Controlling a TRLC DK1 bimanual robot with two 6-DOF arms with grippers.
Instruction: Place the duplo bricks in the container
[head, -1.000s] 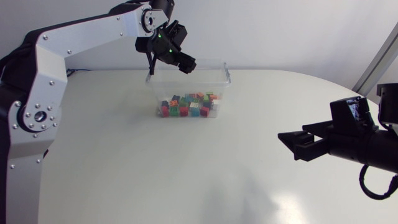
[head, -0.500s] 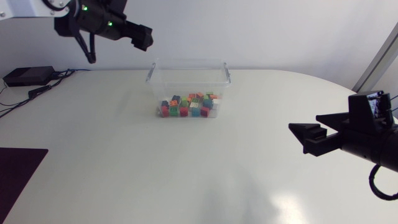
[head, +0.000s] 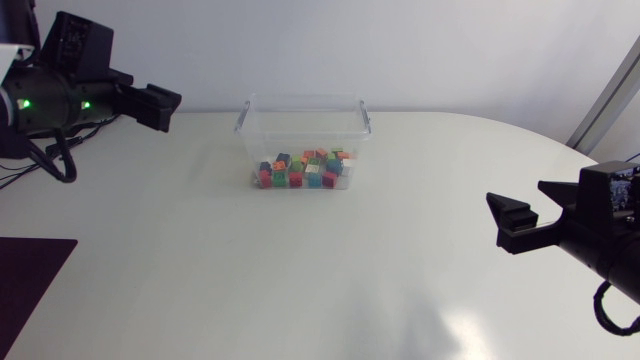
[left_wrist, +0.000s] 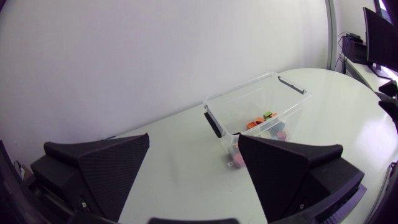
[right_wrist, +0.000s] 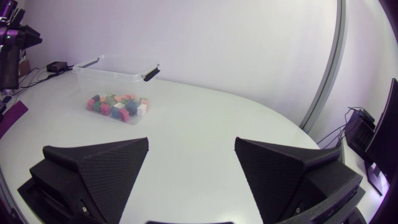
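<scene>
Duplo bricks (head: 304, 170) heaped inside the clear container (head: 302, 128), which stands toward the far side of the white tabletop (head: 300, 270). Left end effector (left_wrist: 194, 144) and right end effector (right_wrist: 191, 143): fingers spread wide, gripping nothing, each well apart from the container.

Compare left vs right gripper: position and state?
The left gripper sits at the far left of the table, about level with the container in the head view. The right gripper sits at the right side, nearer the front. The left gripper looks closer to the container than the right gripper. Shared: both open, empty, pointing inward, neither over the container.
</scene>
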